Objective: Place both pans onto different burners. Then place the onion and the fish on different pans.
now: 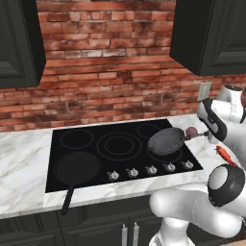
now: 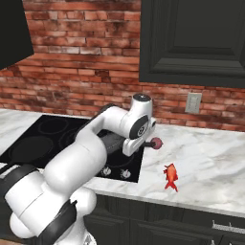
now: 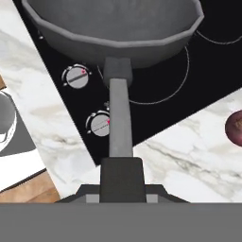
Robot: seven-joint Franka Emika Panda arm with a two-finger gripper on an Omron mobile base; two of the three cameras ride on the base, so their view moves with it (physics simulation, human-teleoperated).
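The smaller greyish-black pan (image 1: pixel 166 141) hangs over the right front burner (image 3: pixel 182 75), its handle (image 3: pixel 120 118) pointing right. My gripper (image 1: pixel 207 134) is shut on the end of that handle (image 3: pixel 121 182), and my fingertips are hidden. The larger matte black pan (image 1: pixel 77 167) rests on the left front burner, with its handle over the counter's front edge. Just behind the held handle, the maroon onion (image 1: pixel 191 131) (image 3: pixel 235 127) lies on the marble. The orange-red fish (image 2: pixel 170 176) (image 1: pixel 223 153) lies further right on the counter.
The centre ring (image 1: pixel 118 145) and the two back rings (image 1: pixel 77 138) of the black cooktop are bare. A row of silver knobs (image 1: pixel 151 169) runs along its front. White marble counter (image 2: pixel 210 158) stretches right, below a wall outlet (image 2: pixel 192 102) and dark cabinets.
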